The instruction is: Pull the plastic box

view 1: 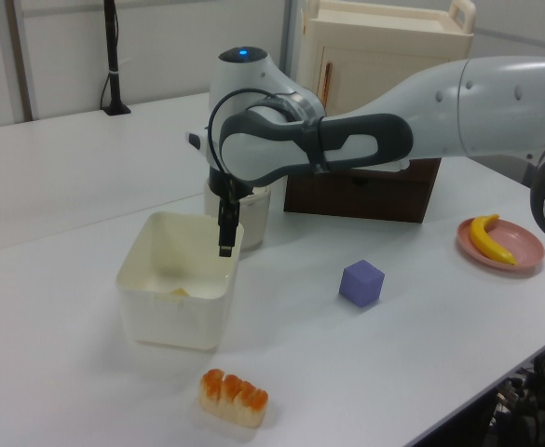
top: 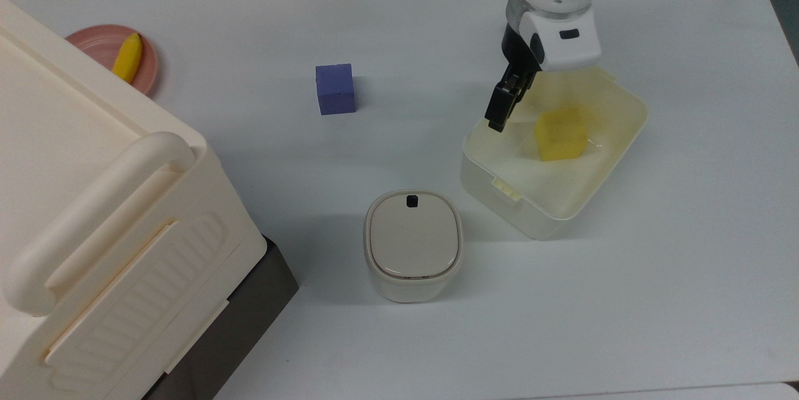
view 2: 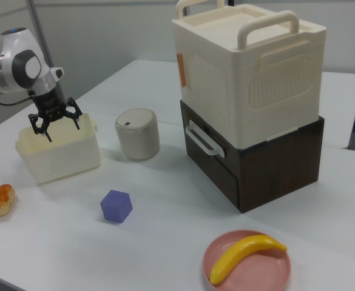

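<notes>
The plastic box (top: 538, 215) is a lidless cream tub on the white table at the top view's right, with a yellow cube (top: 560, 133) inside. It also shows in the left view (view 1: 170, 321) and the right view (view 2: 56, 162). My gripper (top: 509, 108) hangs at the box's rim on the top view's left side. One dark finger (top: 501, 107) reaches down to that rim, and the white hand covers the other. In the right view the gripper (view 2: 62, 128) has its fingers spread open over the box, holding nothing. In the left view a finger (view 1: 224, 228) sits at the box's right wall.
A small lidded container (top: 413, 243) stands just left of the box in the top view. A purple cube (top: 335, 88) lies further left. A big cream bin (top: 93, 213) on a brown drawer unit (view 2: 256, 151), a pink plate (top: 100, 44) with a banana (top: 127, 57), and a bread piece (view 1: 233, 396) are also on the table.
</notes>
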